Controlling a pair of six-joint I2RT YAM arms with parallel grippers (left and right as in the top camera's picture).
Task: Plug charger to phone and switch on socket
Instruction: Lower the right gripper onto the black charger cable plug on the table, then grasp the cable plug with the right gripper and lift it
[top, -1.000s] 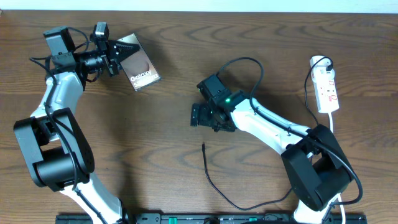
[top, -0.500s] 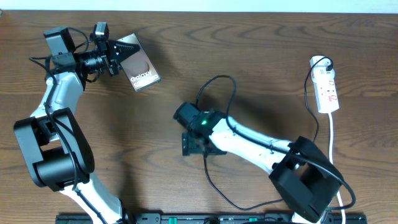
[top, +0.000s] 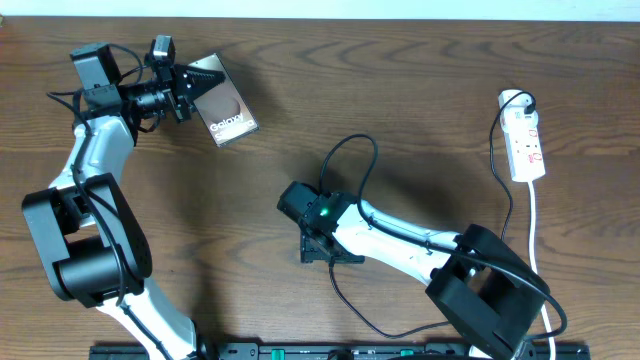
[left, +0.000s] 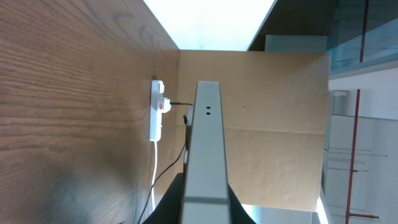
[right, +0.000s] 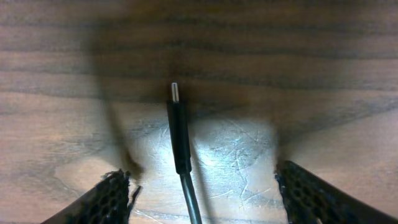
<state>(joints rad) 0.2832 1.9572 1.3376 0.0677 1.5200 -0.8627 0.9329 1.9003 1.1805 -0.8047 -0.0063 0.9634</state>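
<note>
The phone (top: 228, 105) is held off the table at the back left, tilted, with my left gripper (top: 193, 86) shut on one end. In the left wrist view I see its pale edge (left: 205, 143) running away between the dark jaws. The charger (top: 348, 303), a thin black cable, lies on the table at front centre. Its plug tip (right: 178, 130) points away between the fingers (right: 106, 199) of my right gripper (right: 202, 180), which stands open low over it with wood showing on both sides of the cable. The socket (top: 525, 143) lies at the far right.
The socket's white cord (top: 535, 215) runs toward the front along the right edge. The charger cable loops from front centre to the right under my right arm. In the left wrist view the socket (left: 157, 115) shows against a cardboard wall (left: 273, 112) beyond the table.
My right arm has swung left and toward the front, and its gripper now sits over the charger's plug end. The left arm and the phone have not moved.
</note>
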